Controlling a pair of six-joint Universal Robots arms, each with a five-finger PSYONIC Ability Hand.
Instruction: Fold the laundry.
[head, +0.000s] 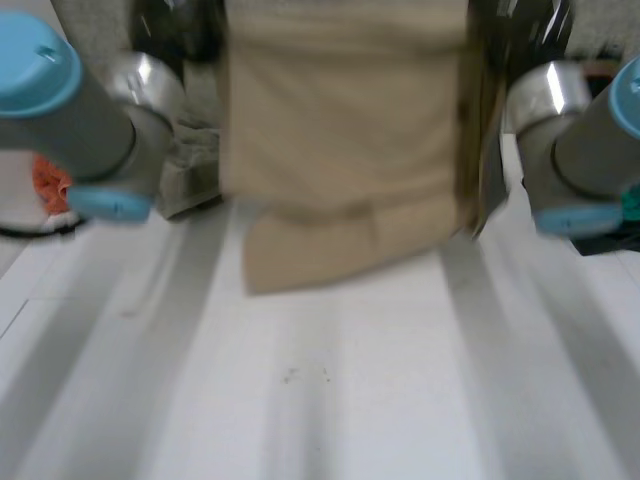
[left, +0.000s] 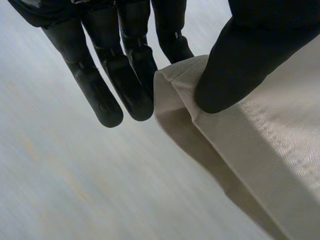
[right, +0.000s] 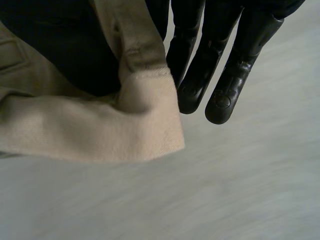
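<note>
Between the arms, over table: beige garment (head: 345, 150) hangs as a flat sheet, banded lower hem right at the white table (head: 330, 400) (touching or not, can't tell).
Left hand (left: 240, 55): thumb clamps one top corner against straight fingers (left: 107, 100); folded hem under thumb.
Right hand (right: 227, 90): other top corner, seamed edge, pinched betw. thumb and fingers.
Handling: prob. light, soft woven cloth w/ some body; drapes, not slippery-looking.
Where to grip: stitched corners/hems = firmest hold; mid-cloth would likely bunch.
Nearby: grey cloth heap (head: 190, 170) beside left arm (head: 70, 110).
</note>
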